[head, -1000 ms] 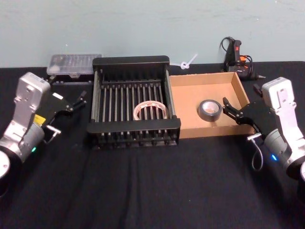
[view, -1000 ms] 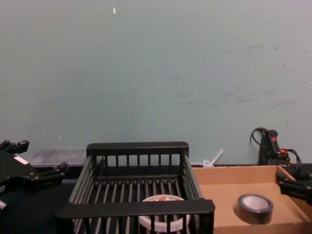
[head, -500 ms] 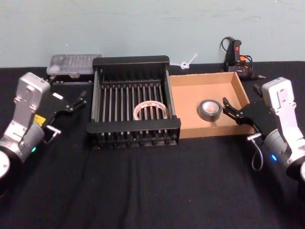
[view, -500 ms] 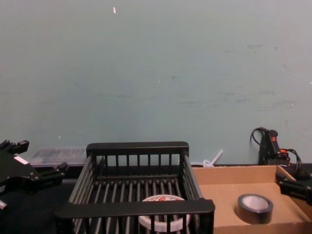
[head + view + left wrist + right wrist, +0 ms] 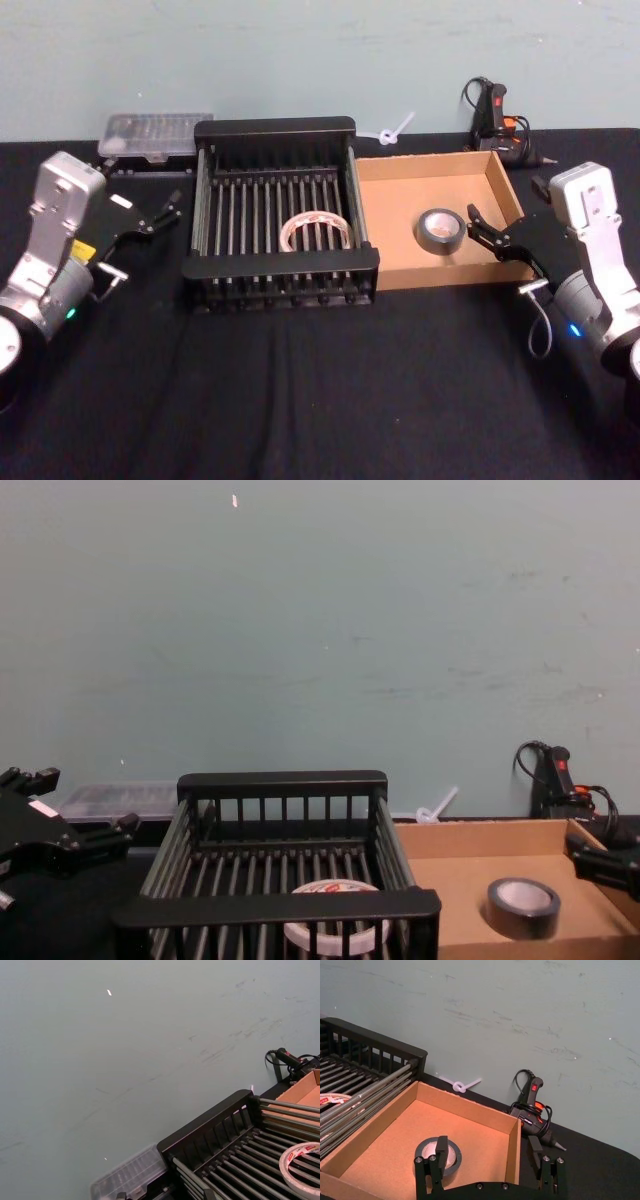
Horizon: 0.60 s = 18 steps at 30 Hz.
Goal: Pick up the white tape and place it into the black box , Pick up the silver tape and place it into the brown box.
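Thin off-white tape ring [image 5: 315, 231] lies flat in the black slatted crate [image 5: 274, 131]. Thick grey-silver tape roll [image 5: 438, 231] lies in the shallow brown cardboard tray [image 5: 432, 277]. Left gripper [image 5: 155, 214] beside crate, fingers apart, empty. Right gripper [image 5: 484, 232] at the tray's right wall, fingers apart, empty.

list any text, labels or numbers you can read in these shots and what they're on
No text can be read in any view.
White tape: red printing inside its core, seen in the left wrist view, too small to read.
Left gripper: a pale label and a yellow patch on its body, too blurred to read.
Glue gun: a red mark, no readable lettering.
Silver tape, black box and brown box: no lettering visible.
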Tool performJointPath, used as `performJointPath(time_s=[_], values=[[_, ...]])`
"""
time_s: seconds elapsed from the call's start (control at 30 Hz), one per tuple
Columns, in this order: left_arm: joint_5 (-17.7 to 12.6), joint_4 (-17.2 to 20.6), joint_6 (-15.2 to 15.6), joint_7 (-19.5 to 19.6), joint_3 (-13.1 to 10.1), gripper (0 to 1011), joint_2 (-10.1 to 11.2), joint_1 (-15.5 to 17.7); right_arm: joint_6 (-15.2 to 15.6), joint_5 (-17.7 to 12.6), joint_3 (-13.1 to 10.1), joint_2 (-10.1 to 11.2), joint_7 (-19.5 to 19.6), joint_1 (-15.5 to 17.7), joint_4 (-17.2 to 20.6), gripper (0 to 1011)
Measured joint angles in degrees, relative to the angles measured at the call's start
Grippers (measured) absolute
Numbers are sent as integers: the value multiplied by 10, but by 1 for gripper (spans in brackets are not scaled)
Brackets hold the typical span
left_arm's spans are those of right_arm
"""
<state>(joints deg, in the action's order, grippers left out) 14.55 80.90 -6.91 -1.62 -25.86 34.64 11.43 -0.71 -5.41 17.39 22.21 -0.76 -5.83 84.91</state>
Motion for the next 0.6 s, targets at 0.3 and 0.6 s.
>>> performJointPath(time_s=[0.3, 0.6], values=[[0, 0, 0, 0, 0, 1001, 0, 0, 0, 0, 0, 0, 0, 0, 0, 1000], [0, 0, 0, 0, 0, 1001, 0, 0, 0, 0, 0, 0, 0, 0, 0, 1002]])
